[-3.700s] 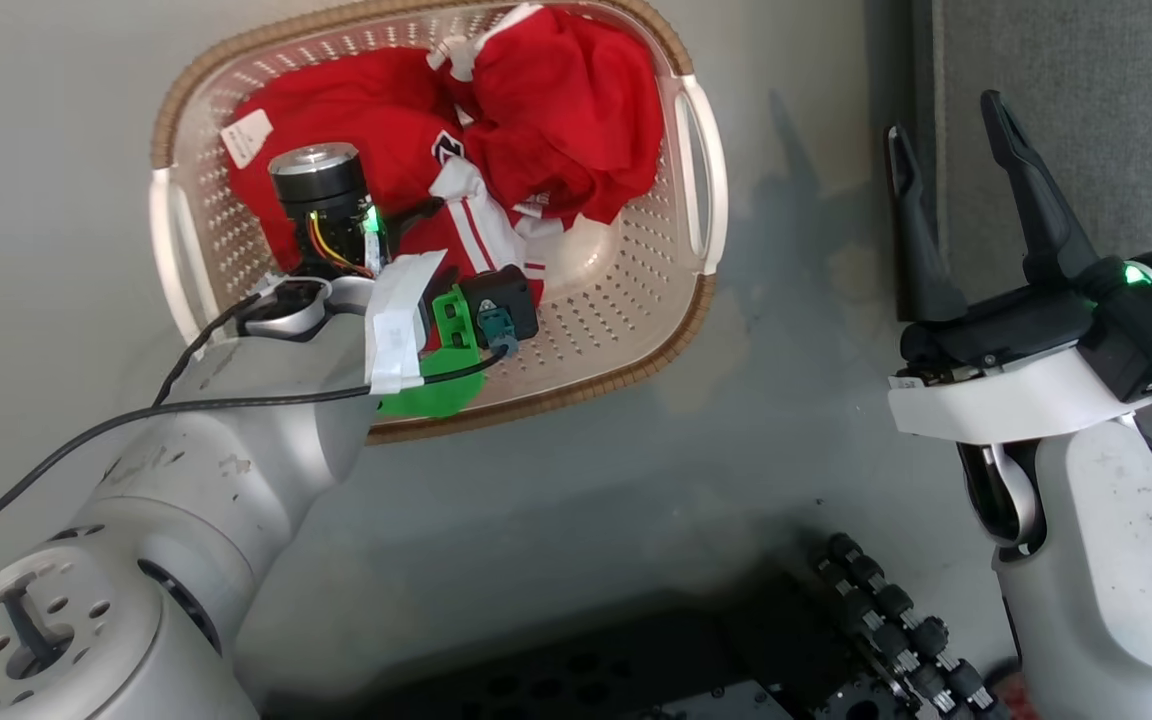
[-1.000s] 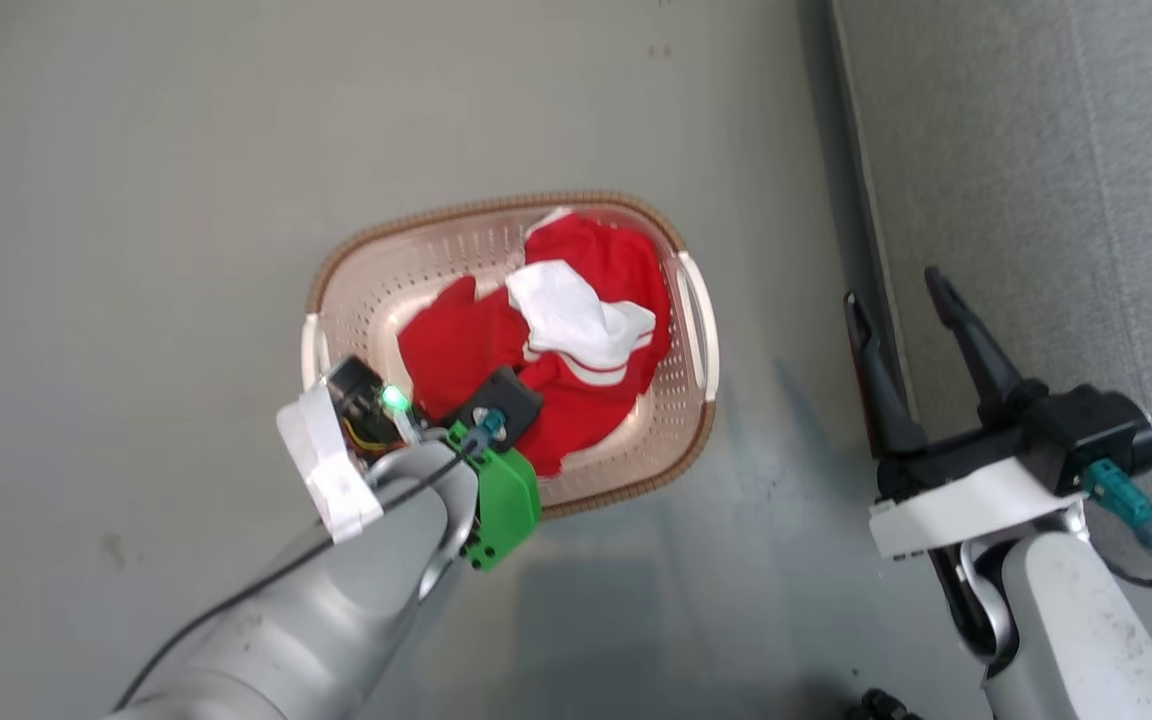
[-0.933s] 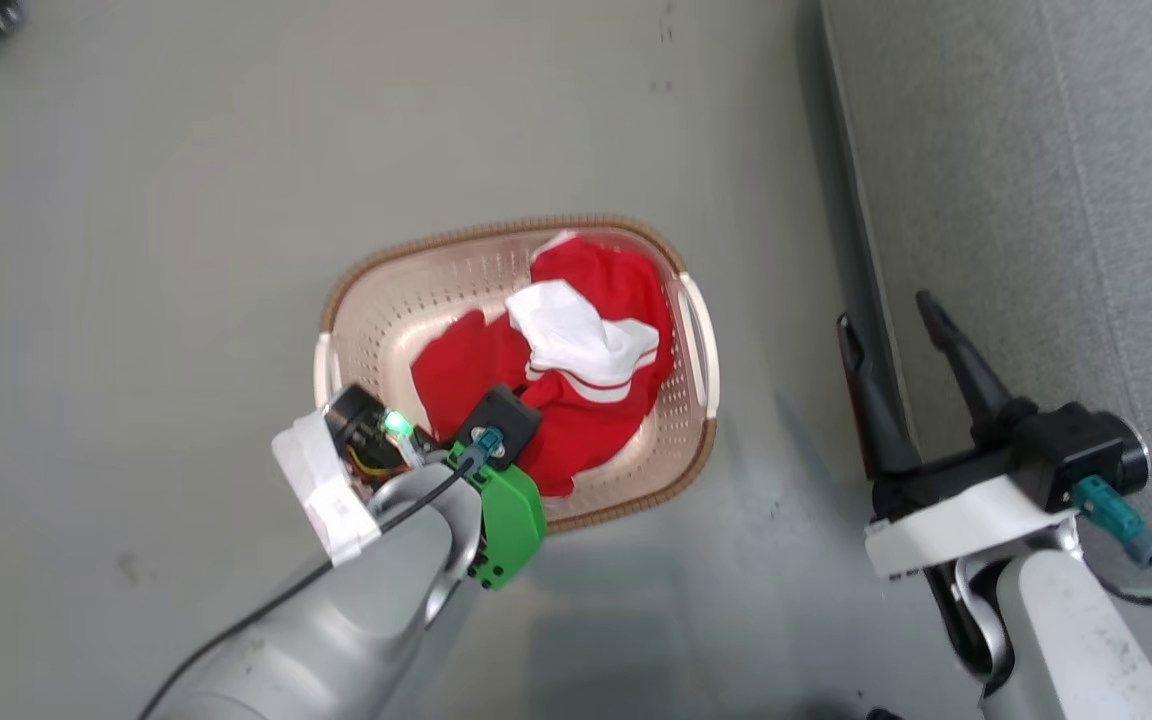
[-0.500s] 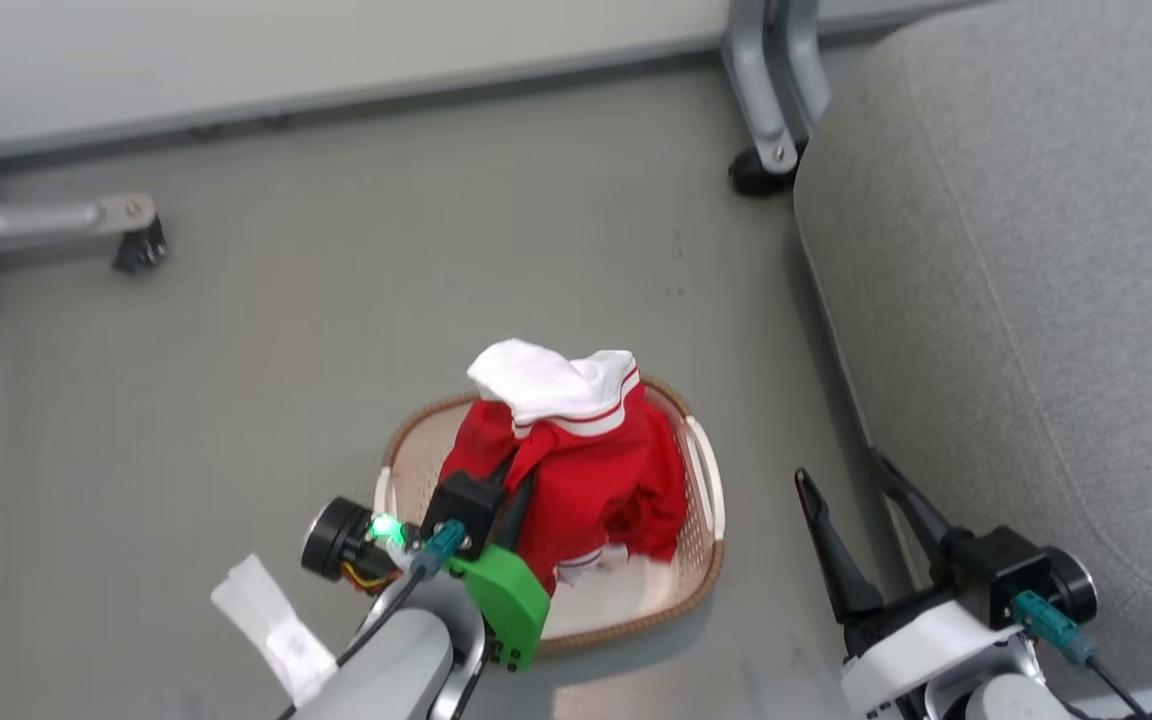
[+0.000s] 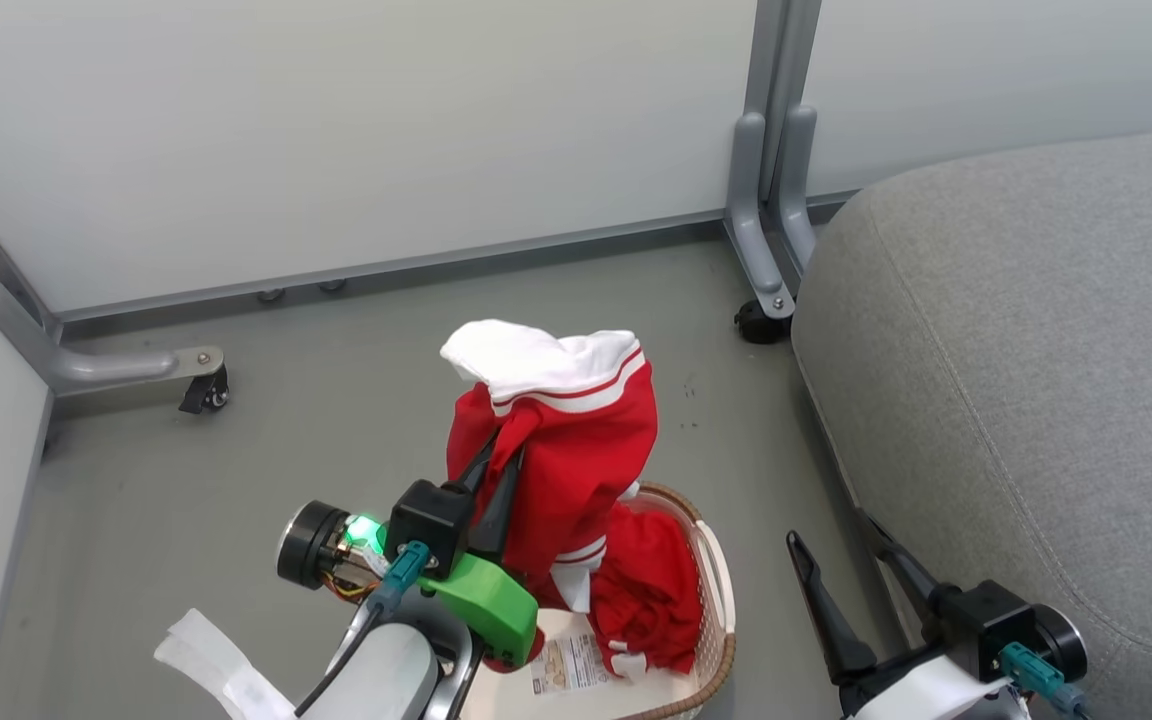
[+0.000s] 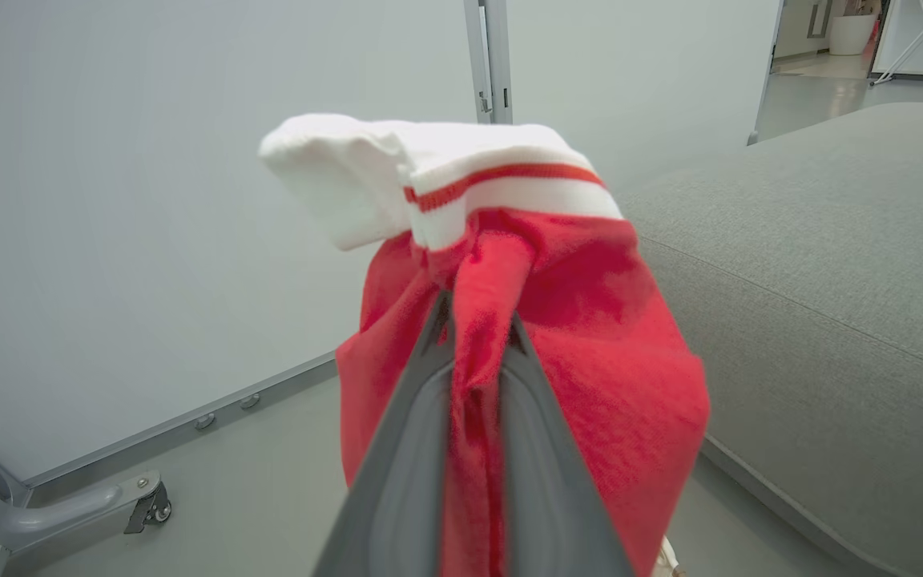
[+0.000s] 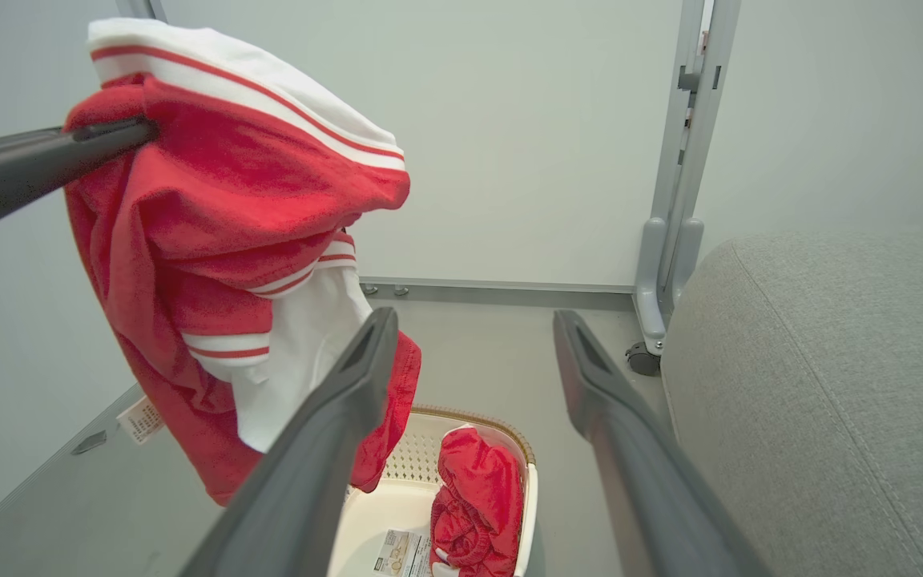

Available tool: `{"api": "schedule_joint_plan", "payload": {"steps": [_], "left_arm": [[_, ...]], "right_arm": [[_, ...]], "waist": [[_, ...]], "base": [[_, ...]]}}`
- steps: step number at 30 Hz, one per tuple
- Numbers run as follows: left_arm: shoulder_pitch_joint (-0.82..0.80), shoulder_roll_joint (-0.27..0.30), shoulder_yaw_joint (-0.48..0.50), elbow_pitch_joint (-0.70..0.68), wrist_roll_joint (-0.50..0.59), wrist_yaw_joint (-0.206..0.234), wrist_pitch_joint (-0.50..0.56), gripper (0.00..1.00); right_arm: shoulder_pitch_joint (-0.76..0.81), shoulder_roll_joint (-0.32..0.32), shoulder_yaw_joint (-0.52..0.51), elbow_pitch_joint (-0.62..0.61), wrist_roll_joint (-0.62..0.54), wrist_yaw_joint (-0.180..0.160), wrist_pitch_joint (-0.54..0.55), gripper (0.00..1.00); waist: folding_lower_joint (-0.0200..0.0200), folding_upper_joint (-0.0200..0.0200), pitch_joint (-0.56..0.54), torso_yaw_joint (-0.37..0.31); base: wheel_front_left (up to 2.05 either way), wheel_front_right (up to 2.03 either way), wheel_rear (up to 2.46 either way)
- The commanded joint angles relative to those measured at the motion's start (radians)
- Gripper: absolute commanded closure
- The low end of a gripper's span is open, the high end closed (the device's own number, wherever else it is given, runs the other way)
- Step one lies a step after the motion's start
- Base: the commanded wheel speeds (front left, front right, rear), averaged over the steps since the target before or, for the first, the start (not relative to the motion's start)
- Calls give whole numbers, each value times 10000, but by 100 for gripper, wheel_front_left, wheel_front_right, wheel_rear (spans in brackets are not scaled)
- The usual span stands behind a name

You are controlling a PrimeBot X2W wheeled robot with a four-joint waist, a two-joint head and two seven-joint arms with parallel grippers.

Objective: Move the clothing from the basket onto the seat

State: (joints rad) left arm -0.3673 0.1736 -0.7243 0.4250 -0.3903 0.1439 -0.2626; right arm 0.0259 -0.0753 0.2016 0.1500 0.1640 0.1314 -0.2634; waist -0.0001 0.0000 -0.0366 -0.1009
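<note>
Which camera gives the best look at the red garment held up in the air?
The right wrist view: the lifted garment hangs side on, nearly whole, white band to hem. The head view sees it from above, partly behind the left hand. The left wrist view gives a close-up of the pinched folds.

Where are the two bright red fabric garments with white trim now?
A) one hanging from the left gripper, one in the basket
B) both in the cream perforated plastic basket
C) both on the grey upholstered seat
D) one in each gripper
A: the left gripper is shut on one red garment above the basket, the other garment lies inside it; the right gripper stands open.
</note>
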Motion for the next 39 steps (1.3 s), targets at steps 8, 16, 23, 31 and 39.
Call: {"api": "schedule_joint_plan", "payload": {"steps": [8,16,23,31,39], "left_arm": [[17,-189,201,-628,51,-173,-31,100],[-424,-544,-147,-916,62,-437,102,100],[-799,-855,-527,-1372,-68,-652,369,100],[-1002,-1067,-1053,-1934,-192,-824,767,100],[-1054,-1127,-1401,-2076,-279,-842,1035,100]], "right_arm": [[185,-227,533,6,153,-14,-20,0],[-371,-284,1442,123,477,-14,-20,0],[-917,-232,1941,468,588,-14,-20,0],[-1350,-183,2159,820,802,-14,-20,0],[-1598,-156,2213,722,948,-14,-20,50]], "waist": [[1,0,-275,67],[1,0,-232,117],[1,0,-179,222],[1,0,-123,303],[1,0,-56,340]], "base": [[0,0,0],[0,0,0],[0,0,0],[0,0,0],[0,0,0]]}}
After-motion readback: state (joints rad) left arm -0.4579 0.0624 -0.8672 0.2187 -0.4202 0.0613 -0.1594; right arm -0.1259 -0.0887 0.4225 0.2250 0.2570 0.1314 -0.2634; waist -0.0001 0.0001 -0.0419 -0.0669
